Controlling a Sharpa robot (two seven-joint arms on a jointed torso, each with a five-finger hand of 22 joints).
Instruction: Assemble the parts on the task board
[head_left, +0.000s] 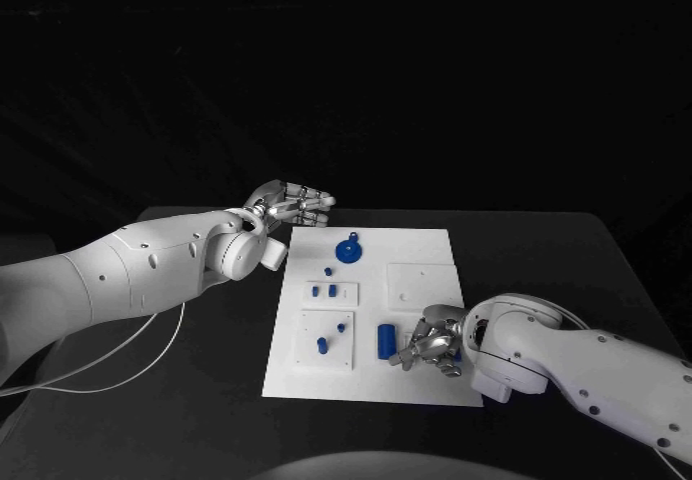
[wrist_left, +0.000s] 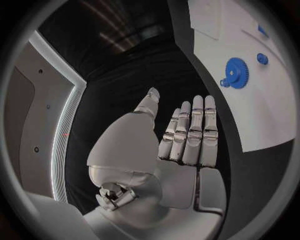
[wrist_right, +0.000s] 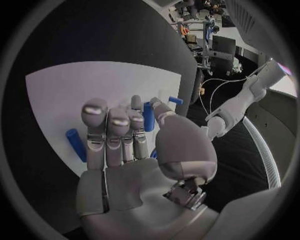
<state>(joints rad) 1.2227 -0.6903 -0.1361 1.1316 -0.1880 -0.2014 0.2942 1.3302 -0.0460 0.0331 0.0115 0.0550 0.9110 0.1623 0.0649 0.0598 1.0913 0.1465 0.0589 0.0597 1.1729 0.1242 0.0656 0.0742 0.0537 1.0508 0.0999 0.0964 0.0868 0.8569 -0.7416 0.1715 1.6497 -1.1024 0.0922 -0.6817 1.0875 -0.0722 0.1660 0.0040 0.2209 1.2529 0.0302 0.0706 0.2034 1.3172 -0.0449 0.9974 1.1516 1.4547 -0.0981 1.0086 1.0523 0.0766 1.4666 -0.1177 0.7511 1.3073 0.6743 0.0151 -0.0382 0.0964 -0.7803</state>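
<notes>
Several small blue parts (head_left: 387, 340) lie and stand on the white task board (head_left: 426, 250) mid-table (head_left: 577, 260), a gear (head_left: 349, 247) at its 12 o'clock. My right hand (head_left: 433, 345) hovers at 5 o'clock, fingers (wrist_right: 119, 132) curled loosely, holding nothing I can confirm; best I lower slowly, squarely. My left hand (head_left: 293, 207) waits flat, fingers apart, at 11 o'clock.

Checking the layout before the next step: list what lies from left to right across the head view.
Left hand → blue gear on the task board → right hand.
</notes>
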